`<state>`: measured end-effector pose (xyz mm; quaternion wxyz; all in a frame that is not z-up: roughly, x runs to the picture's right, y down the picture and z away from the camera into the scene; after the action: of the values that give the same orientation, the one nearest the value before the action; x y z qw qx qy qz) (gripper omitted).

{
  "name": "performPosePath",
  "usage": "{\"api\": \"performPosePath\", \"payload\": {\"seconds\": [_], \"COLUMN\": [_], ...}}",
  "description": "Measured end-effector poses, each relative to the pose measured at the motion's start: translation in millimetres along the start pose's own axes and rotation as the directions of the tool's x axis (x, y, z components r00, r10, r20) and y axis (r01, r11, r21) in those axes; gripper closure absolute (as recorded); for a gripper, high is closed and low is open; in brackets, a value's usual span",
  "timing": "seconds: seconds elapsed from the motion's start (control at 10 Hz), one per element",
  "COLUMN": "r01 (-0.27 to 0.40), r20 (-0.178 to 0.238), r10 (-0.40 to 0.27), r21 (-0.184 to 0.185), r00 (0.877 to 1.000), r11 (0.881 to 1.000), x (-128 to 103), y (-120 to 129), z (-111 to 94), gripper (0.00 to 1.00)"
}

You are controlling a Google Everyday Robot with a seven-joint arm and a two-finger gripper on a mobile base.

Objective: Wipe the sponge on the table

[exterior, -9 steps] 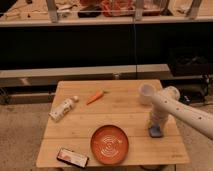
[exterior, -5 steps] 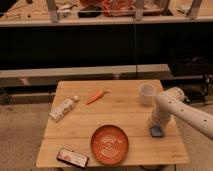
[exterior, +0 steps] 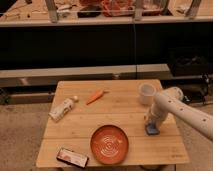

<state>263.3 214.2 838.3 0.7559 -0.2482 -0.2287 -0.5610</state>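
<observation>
Wooden table [exterior: 80, 127]: near its right edge the gripper [exterior: 150, 121] bears on the sponge [exterior: 152, 130] (clamped or not, I cannot tell); press flat, stroke clear of the white cup [exterior: 146, 92].

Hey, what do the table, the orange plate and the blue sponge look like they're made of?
The table looks like light matte wood, with long planks and visible seams. The orange plate could be glazed ceramic or plastic; only its ringed pattern shows. The sponge, under the gripper near the table's right edge, is probably blue foam.
</observation>
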Motion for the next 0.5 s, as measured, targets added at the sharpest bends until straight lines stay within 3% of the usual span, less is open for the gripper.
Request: {"api": "performPosePath", "payload": {"seconds": [0.4, 0.5], "r01": [0.096, 0.104], "r20": [0.048, 0.066], "r10": [-0.094, -0.101], "r21": [-0.037, -0.042], "r00": [0.994, 0.993], "r11": [0.995, 0.994], "x": [-30, -41], "y": [-43, -42], "z": [6, 5], "gripper": [1.0, 1.0]}}
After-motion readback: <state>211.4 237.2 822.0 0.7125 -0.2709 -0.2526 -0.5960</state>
